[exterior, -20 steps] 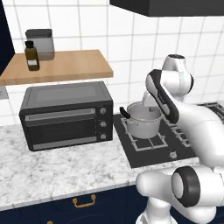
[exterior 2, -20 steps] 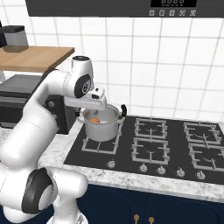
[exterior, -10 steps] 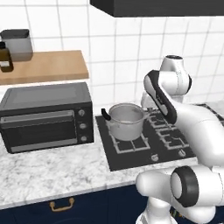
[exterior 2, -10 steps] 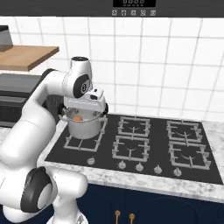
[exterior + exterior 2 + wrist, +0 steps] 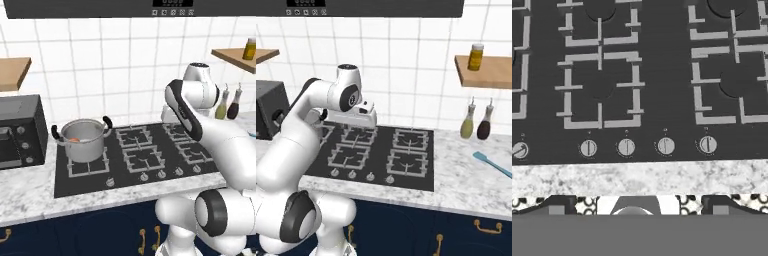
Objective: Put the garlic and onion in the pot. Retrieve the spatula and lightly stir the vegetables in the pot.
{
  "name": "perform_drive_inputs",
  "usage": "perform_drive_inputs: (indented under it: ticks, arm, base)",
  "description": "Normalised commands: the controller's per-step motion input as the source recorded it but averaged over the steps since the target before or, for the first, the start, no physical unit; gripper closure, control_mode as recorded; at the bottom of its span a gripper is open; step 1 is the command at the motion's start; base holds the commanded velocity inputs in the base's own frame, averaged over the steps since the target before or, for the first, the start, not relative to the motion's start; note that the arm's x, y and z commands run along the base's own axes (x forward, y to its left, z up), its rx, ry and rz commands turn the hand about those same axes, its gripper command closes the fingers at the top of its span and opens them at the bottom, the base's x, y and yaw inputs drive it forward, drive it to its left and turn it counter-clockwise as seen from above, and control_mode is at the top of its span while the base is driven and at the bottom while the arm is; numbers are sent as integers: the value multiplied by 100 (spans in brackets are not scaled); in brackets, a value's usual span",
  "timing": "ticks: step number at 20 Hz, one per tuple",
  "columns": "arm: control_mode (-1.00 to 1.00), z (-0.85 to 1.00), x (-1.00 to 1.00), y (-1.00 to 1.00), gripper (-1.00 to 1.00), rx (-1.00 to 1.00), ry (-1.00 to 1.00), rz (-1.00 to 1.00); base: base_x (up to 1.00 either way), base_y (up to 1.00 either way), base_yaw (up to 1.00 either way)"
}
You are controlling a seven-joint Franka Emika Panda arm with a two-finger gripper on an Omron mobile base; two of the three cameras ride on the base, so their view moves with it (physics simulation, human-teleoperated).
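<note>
The steel pot (image 5: pixel 82 141) stands on the front left burner of the black hob, and the orange-brown onion (image 5: pixel 74 140) lies inside it. I cannot make out the garlic. The teal spatula (image 5: pixel 492 163) lies flat on the marble counter, right of the hob. My gripper (image 5: pixel 365 124) hangs over the middle of the hob, well right of the pot and far left of the spatula. In the hand view its fingertips (image 5: pixel 558 205) stand wide apart, open, with nothing between them, above the hob's knobs (image 5: pixel 626 147).
A black toaster oven (image 5: pixel 17 132) sits at the counter's left end. Two bottles (image 5: pixel 476 122) stand against the wall behind the spatula. A wooden shelf (image 5: pixel 483 72) above them carries a jar (image 5: pixel 475 56). The range hood (image 5: pixel 371 7) hangs overhead.
The base has driven to the right, so the whole scene slid left in both base views. The pot now sits far left and the spatula has come into view. The arm kept its pose.
</note>
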Motion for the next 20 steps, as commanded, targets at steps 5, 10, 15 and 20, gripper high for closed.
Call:
perform_drive_inputs:
  ticks: [5, 10, 15, 20]
  arm:
    - [100, 0, 0, 0, -100, 0, 0, 0]
    - [100, 0, 0, 0, -100, 0, 0, 0]
    - [-100, -3, 0, -17, -100, 2, 0, 1]
    - [-100, -54, 5, -99, -100, 4, 0, 12]
  base:
    - [0, -100, 0]
    - [5, -100, 3]
    - [11, -77, 3]
    - [0, 0, 0]
